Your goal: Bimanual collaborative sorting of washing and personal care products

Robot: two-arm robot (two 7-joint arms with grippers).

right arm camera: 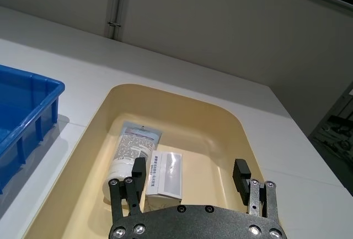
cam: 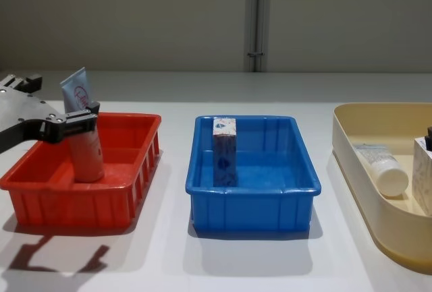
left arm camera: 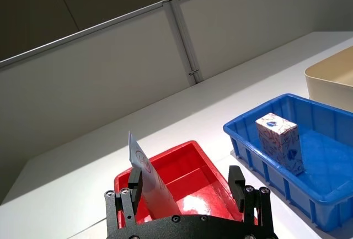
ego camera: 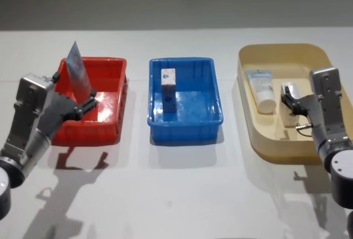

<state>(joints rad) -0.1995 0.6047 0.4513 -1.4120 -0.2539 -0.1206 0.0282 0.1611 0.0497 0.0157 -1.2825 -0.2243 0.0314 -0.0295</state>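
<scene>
Three containers stand in a row on the white table (ego camera: 182,195). On the robot's left is a red tub (ego camera: 107,104), in the middle a blue tub (ego camera: 185,118), and on the right a wide beige tray (ego camera: 276,145) with rounded corners. In the red tub a pale squeeze tube (cam: 84,137) stands on its cap, crimped end up and leaning slightly, with a red round logo near the top. The left gripper (cam: 71,122) reaches in over the near left part of that tub; its fingers (left arm camera: 135,182) are spread wide, one of them touching or just beside the tube's side while the other stands well apart from it, so the tube is not clamped. In the blue tub a tall narrow carton (ego camera: 169,89) stands upright toward the back, white with a reddish pattern all over and a small blue logo; it is free of the walls. The beige tray holds two things lying flat side by side: a second squeeze tube (ego camera: 261,89) with its white cap toward the near side, and, just to the right of it, a carton (right arm camera: 165,174) on its side. The right gripper (right arm camera: 190,178) hangs over that lying carton with its fingers parted wide, gripping nothing.
</scene>
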